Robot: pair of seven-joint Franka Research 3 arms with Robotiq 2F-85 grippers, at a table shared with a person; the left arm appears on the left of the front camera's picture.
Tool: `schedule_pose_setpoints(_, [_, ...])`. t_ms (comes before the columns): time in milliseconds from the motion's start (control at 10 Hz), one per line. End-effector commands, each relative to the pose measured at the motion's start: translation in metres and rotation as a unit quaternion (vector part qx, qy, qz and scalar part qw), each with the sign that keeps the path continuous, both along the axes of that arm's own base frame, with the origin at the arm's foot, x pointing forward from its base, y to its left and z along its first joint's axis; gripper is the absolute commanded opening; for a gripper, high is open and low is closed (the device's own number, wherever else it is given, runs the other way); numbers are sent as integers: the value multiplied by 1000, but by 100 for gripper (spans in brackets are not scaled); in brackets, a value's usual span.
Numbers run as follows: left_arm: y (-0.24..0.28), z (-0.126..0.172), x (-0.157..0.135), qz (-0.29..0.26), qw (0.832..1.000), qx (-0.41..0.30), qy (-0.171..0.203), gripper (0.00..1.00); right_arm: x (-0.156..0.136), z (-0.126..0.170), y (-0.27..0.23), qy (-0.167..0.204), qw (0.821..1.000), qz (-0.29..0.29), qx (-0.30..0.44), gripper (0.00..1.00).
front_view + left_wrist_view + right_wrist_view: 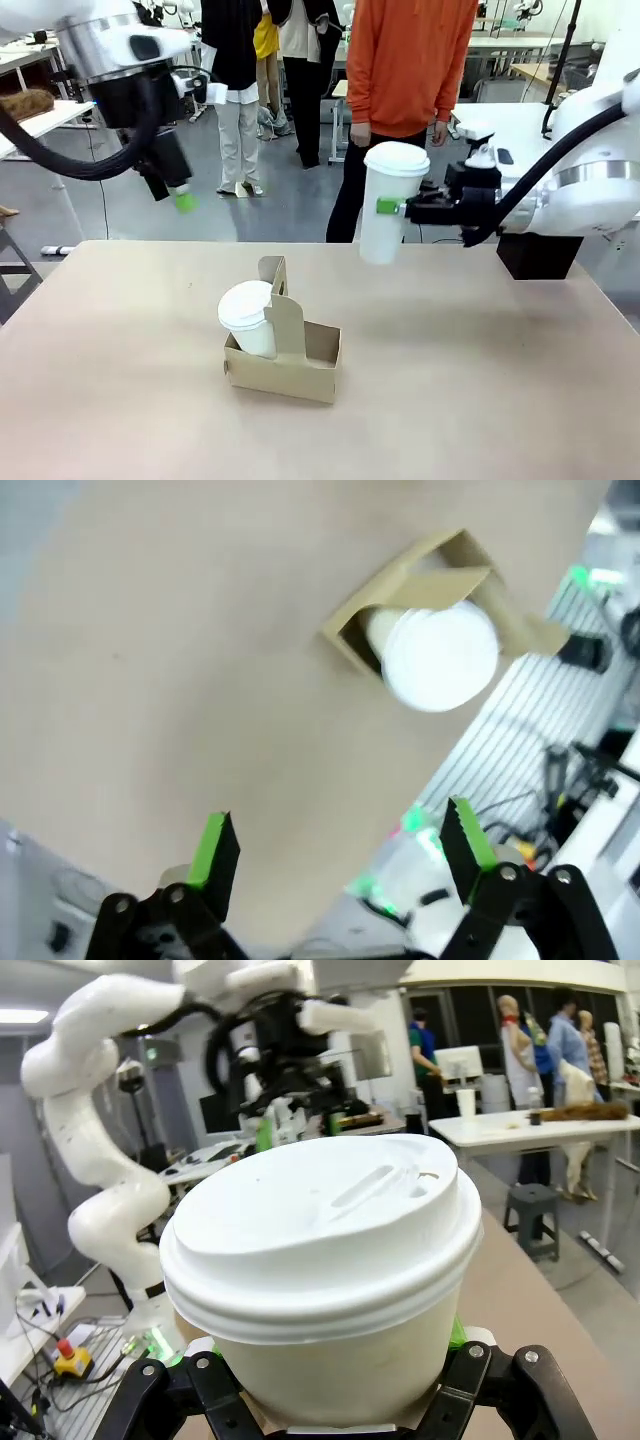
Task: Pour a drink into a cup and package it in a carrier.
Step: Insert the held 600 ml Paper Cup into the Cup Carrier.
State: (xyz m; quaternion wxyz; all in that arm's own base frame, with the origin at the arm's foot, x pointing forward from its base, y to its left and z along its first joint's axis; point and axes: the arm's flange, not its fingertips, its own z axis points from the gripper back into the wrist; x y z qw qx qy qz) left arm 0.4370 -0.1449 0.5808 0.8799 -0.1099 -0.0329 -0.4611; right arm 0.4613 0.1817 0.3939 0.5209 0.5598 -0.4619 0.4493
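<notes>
**Lidded cup aloft, carrier waiting**

My right claw (392,207) clamps the cup (383,235) mid-wall, in the air right of the carrier (300,368). Thin paper, probably full: grip gently below the lid, keep upright. My left claw (338,825) gapes wide, empty.

The front view looks across the table (480,380) toward a person (405,60) at the far side. The left wrist view looks down from high on the carrier (430,580), shared with the front view. The right wrist view sits close behind a lidded cup (320,1260), facing the left arm (100,1160).
</notes>
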Motion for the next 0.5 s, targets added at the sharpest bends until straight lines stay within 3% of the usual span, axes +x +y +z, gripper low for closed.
schedule_pose_setpoints(0, [25, -18, -8, -80, 995, -61, -24, 100, -17, -5, 13, -34, 999, 27, 9, 80])
schedule_pose_setpoints(100, [34, -27, -8, -97, 990, -99, -35, 100, -19, -9, 20, -39, 999, 28, 2, 80])
schedule_pose_setpoints(200, [34, -33, -1, -32, 993, -104, -45, 100, -16, -6, 21, -19, 999, 20, -25, 80])
schedule_pose_setpoints(300, [30, -16, 4, -73, 996, -43, -31, 100, -17, -13, 19, -18, 1000, 23, 0, 80])
schedule_pose_setpoints(400, [30, -16, 4, -73, 996, -43, -31, 100, -17, -13, 19, -18, 1000, 23, 0, 80])
